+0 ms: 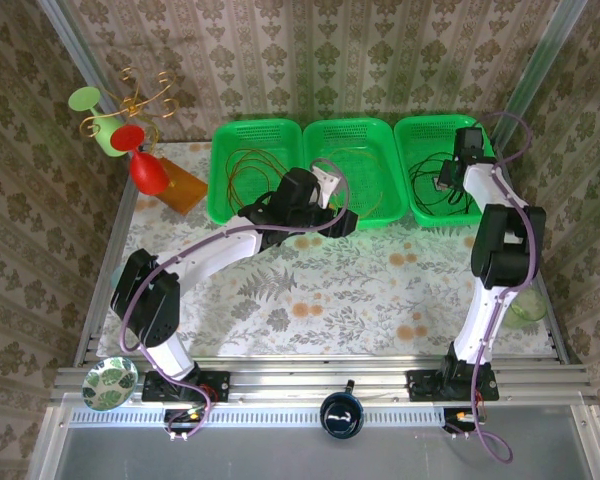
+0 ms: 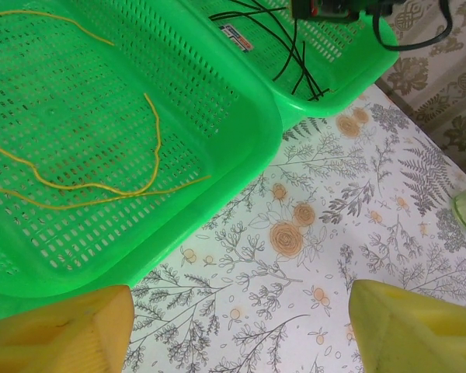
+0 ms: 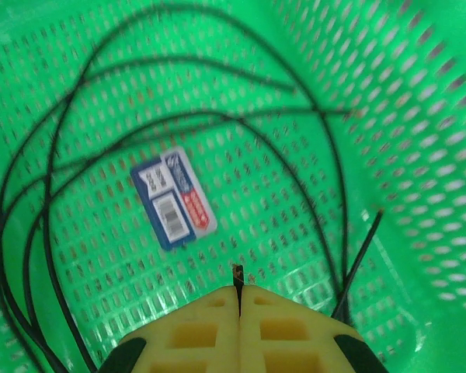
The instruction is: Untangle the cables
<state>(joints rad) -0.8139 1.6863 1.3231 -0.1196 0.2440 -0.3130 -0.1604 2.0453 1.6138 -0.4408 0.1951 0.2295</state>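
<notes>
- Flowered table (image 1: 330,300): three green baskets (image 1: 348,124) stand in a row at its far edge.
- Left gripper (image 2: 241,318): jaws wide apart, empty, over the table just beside the middle basket.
- Right gripper (image 3: 239,289): pressed closed, inside the right basket.
- Brown cable (image 1: 236,172) lies in the left basket, yellow cable (image 2: 157,128) in the middle, black cable (image 3: 210,114) in the right.

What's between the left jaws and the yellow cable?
Bare floral tablecloth, then the green basket's near wall, before the yellow cable; left wrist view.
</notes>
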